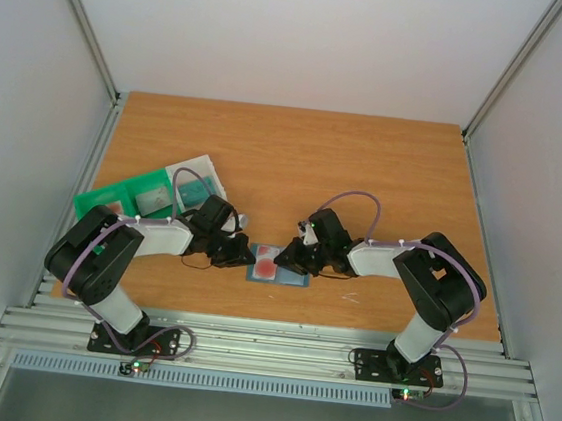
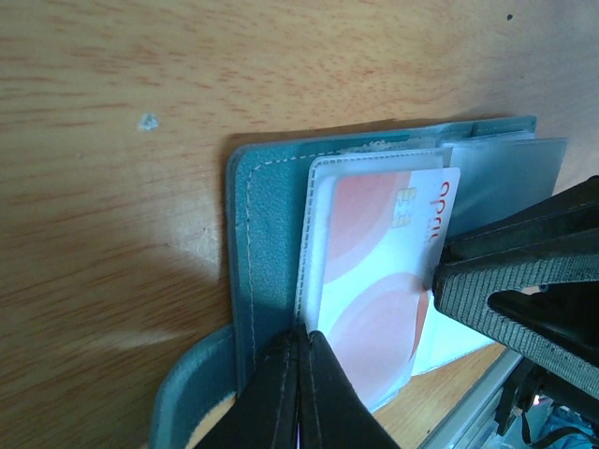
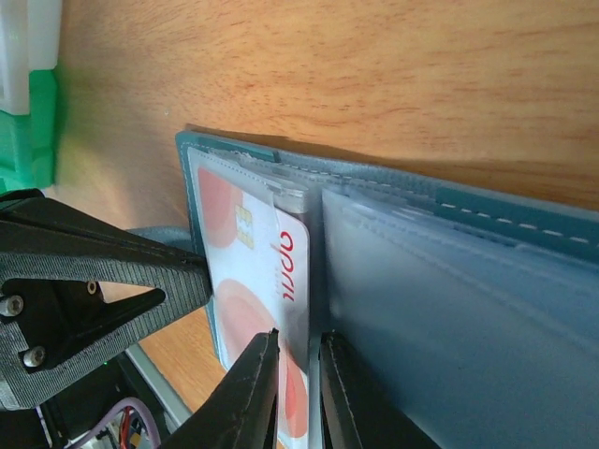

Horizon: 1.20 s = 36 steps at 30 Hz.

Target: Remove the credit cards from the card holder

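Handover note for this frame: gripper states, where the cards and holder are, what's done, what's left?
Left gripper: shut, pinching the near edge of the card holder at its clear sleeve.
Right gripper: narrowly open, straddling the white card with red circles, which sits in its sleeve.
Holder lies open on the table between the arms.
Done: one teal card seems to lie on the clear tray, and another card on the green tray.
Left: pull the white card; check the other sleeves.

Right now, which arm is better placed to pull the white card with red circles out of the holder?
Likely the right gripper: its fingers straddle the card edge. The left gripper looks pinched at the sleeve's edge on the card holder.
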Each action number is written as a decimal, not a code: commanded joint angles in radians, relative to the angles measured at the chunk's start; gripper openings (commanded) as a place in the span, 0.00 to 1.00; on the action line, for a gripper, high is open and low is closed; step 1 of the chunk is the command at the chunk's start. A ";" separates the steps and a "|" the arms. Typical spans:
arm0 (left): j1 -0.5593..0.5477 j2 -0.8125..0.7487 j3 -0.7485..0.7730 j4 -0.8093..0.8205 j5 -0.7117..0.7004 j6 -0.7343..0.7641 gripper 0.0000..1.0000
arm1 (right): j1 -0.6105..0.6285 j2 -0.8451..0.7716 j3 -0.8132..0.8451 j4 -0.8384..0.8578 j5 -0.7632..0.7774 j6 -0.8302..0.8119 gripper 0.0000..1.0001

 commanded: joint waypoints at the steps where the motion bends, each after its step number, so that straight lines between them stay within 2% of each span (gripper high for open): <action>1: -0.008 0.045 -0.023 -0.017 -0.072 -0.009 0.03 | -0.004 0.003 -0.001 -0.001 0.018 0.010 0.15; 14: -0.009 0.027 -0.041 -0.002 -0.061 -0.035 0.03 | -0.004 0.031 0.007 0.021 0.014 0.021 0.14; 21: -0.009 0.018 -0.051 0.004 -0.069 -0.048 0.03 | -0.004 0.033 0.003 0.033 0.006 0.014 0.01; 26: -0.009 0.025 -0.055 0.003 -0.073 -0.055 0.06 | -0.008 0.002 0.003 -0.015 0.034 -0.003 0.01; 36: -0.009 0.011 -0.067 -0.007 -0.076 -0.058 0.06 | -0.038 -0.105 -0.004 -0.108 0.066 -0.054 0.01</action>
